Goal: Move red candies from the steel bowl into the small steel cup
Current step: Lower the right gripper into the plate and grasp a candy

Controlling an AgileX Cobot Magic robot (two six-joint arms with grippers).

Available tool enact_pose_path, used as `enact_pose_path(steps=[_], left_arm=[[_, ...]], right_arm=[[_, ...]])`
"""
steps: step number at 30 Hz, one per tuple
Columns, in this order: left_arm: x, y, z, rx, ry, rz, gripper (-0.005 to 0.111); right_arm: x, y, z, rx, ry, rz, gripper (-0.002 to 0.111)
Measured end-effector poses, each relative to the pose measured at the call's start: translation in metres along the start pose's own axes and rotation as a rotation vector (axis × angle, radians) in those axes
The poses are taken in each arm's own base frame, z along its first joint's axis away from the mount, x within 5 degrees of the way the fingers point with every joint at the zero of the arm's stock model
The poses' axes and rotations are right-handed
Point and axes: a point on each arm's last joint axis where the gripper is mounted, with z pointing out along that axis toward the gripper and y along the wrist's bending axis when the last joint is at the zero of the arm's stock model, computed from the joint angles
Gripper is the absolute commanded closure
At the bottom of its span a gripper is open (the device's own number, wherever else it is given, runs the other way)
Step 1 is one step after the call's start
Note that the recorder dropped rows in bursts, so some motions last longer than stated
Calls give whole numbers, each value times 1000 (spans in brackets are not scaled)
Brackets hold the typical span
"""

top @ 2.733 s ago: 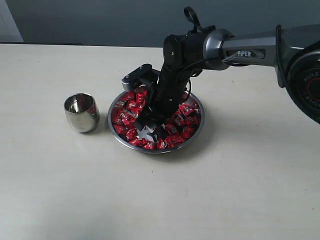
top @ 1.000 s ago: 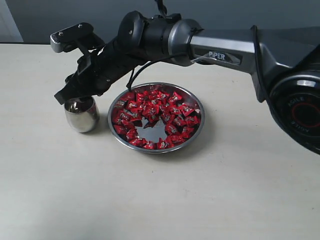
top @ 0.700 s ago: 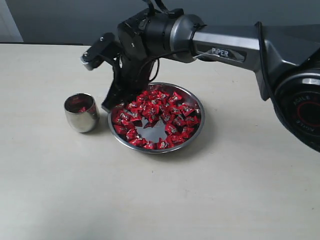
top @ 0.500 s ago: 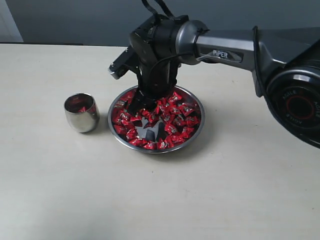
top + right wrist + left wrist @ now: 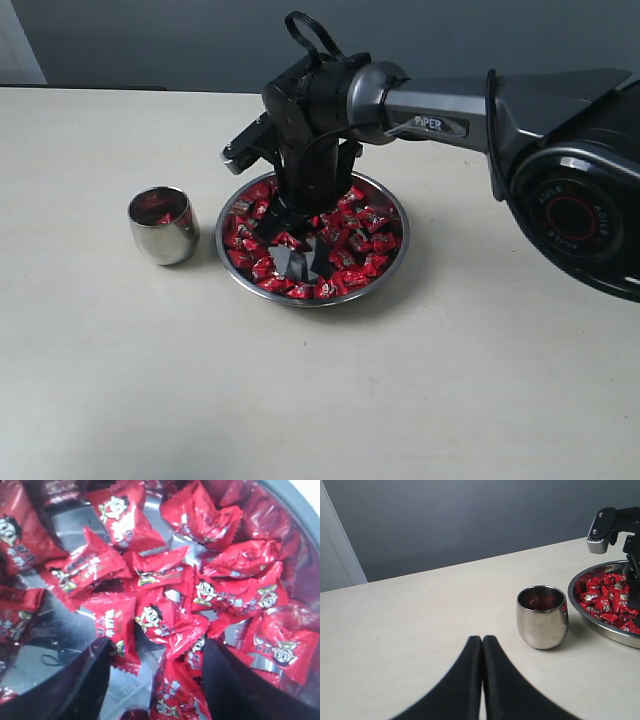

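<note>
Lowered into the steel bowl (image 5: 405,235), right gripper (image 5: 160,680) straddles red candies (image 5: 155,620), jaws apart.

- The bowl (image 5: 398,262) sits on the worktop (image 5: 150,380), and the cup (image 5: 162,232) stands just beside it on the left, not touching.
- Candies (image 5: 365,240) lie in the bowl, and one lies in the cup.
- The right end effector (image 5: 298,262) reaches down into the bowl's middle, among the candies.

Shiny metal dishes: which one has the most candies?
The steel bowl, wide and shallow, holding many red candies. The small steel cup beside it shows only a little red inside.
</note>
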Motion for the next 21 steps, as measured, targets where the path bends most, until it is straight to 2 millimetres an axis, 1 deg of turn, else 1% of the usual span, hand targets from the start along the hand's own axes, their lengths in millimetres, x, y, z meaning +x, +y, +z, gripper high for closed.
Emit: enact_pose_path(steps=[10,17,19,21], left_arm=[[0,0,0,0,0,0,106],[0,0,0,0,0,0,106],[0,0,0,0,0,0,106],[0,0,0,0,0,0,106]], right_arm=[[-4,7,0,-77,-42,50,55],[-5,8,0,-90,-52,50,55],[-5,8,0,-90,-53,50,58],[-5,8,0,-92,-51,51,66]])
